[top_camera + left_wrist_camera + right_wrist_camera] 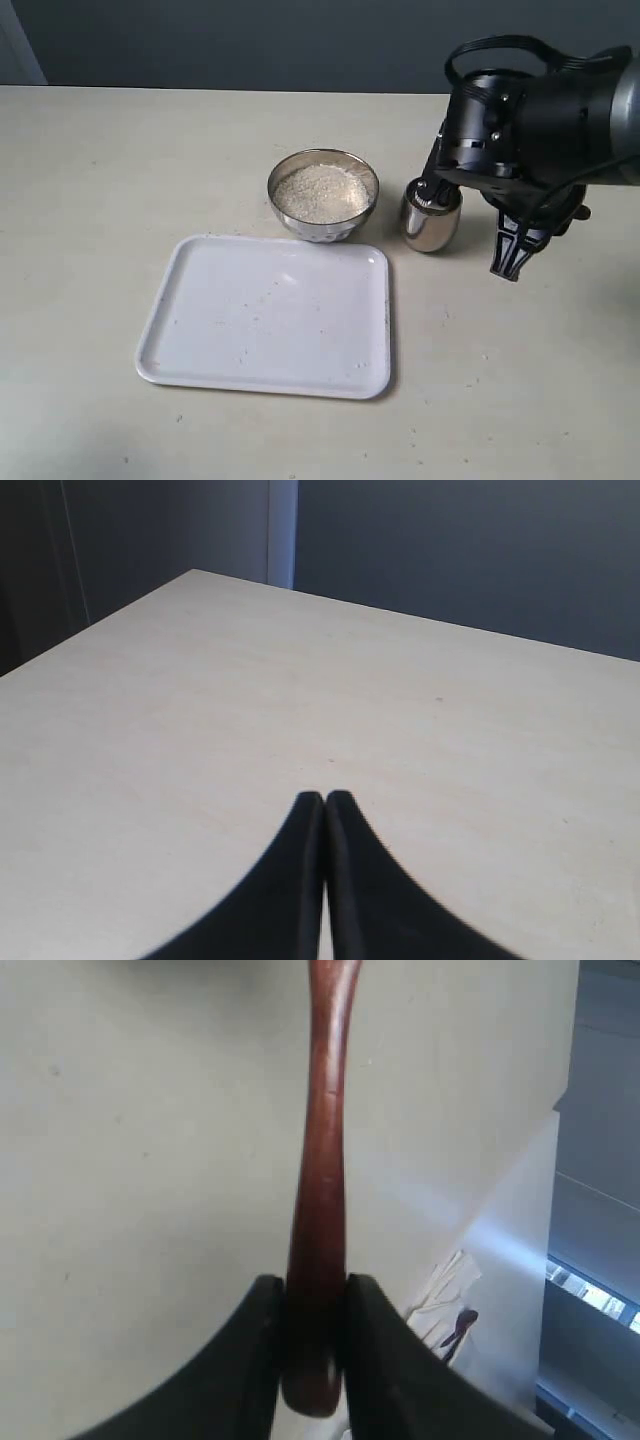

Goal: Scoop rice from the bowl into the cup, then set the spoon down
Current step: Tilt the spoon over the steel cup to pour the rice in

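The spoon [318, 1190] is made of wood, so I think it is light and stiff and will not bend. Its handle is smooth and round and could turn or slip if I hold it loosely. The best place to hold it is near the end of the handle, far from the scoop, and that is where I have it.

My right fingers [245, 1360] are open only a little, one on each side of the handle, and both touch it. A short bit of the handle sticks out behind them. I cannot see the scoop end, so I cannot tell if it has rice on it.

My right arm hangs over the cup [428, 225], on the side of the surface [100, 180] toward its right edge. The cup is small and shiny and I think a bump could knock it over. My arm hides its top.

The rice [320, 190] is in the bowl [320, 228], just beside the cup and nearer the far edge than the near one. The grains are tiny and loose, so they will spill easily. A white tray [265, 370] lies between the bowl and the near edge.

My left fingers [280, 900] are pressed together and hold nothing.
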### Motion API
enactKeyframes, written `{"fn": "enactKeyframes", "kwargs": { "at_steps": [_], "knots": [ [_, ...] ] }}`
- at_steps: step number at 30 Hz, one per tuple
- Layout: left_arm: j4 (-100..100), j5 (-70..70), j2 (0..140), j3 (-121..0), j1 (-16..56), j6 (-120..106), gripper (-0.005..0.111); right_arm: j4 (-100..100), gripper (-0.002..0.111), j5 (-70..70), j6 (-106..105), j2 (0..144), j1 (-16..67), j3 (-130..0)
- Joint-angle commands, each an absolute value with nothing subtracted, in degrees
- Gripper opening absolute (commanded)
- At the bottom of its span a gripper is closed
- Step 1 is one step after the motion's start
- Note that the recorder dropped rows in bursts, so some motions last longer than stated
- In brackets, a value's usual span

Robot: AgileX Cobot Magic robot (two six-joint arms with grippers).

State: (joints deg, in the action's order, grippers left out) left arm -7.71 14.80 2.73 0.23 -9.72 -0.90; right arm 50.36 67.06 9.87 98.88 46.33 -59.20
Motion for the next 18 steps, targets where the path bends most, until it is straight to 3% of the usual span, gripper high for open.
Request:
{"fn": "enactKeyframes", "kwargs": {
  "at_steps": [1, 18],
  "knots": [
    [-7.7, 14.5, 2.7, 0.0, -9.4, -0.5, 0.001, 52.6, -0.001, 66.7, 11.9, 98.5, 47.0, -59.0],
    [-7.7, 14.5, 2.7, 0.0, -9.4, -0.5, 0.001, 54.5, -0.001, 65.6, 18.8, 97.0, 48.0, -56.6]
  ]
}}
